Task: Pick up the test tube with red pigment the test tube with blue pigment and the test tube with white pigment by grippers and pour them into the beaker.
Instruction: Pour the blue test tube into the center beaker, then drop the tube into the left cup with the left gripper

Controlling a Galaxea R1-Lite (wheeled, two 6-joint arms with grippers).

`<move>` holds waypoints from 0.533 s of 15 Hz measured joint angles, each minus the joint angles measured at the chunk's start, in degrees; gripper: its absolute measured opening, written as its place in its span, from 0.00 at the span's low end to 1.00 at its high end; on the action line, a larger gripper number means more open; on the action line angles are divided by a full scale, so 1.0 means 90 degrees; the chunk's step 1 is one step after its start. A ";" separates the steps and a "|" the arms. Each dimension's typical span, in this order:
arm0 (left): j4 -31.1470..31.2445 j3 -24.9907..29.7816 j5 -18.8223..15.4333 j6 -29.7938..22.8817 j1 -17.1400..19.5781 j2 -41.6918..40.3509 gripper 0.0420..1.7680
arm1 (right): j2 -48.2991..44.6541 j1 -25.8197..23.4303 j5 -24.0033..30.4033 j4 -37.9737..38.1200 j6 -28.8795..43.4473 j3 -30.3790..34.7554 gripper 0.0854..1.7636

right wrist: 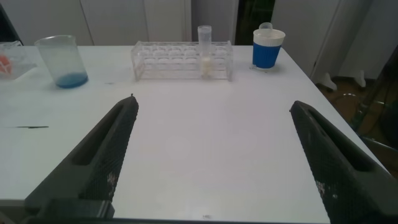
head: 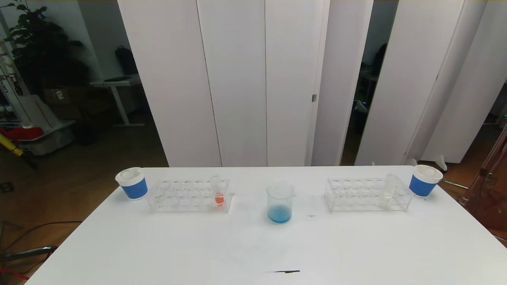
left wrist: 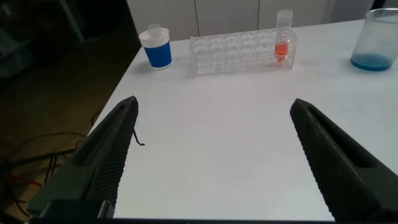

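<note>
head view: beaker (head: 280, 202) already holds blue pigment
red pigment tube (head: 218, 191): light, fragile, slippery glass; grasp the upper stem
left gripper (left wrist: 211, 155): released, empty
right gripper (right wrist: 211, 155): released, empty

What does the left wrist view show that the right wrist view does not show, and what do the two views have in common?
Only the left wrist view shows the open left gripper, the whole left rack holding the tube with orange-red pigment, and the left paper cup.

Only the right wrist view shows the open right gripper, the right rack holding the test tube with white pigment, and the right paper cup.

Both show the beaker with blue pigment at its bottom, standing on the white table.
</note>
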 joint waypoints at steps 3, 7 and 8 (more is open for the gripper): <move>0.0520 0.0046 -0.0245 -0.0009 -0.0003 -0.0668 0.99 | 0.0000 0.0000 0.0000 0.0000 0.0000 0.0000 0.99; 0.1028 0.0076 -0.0442 -0.0098 -0.0003 -0.1168 0.99 | 0.0000 0.0000 0.0000 0.0000 0.0003 0.0000 0.99; 0.1019 0.0070 -0.0439 -0.0126 -0.0003 -0.1214 0.99 | 0.0000 0.0000 0.0000 0.0000 0.0005 0.0000 0.99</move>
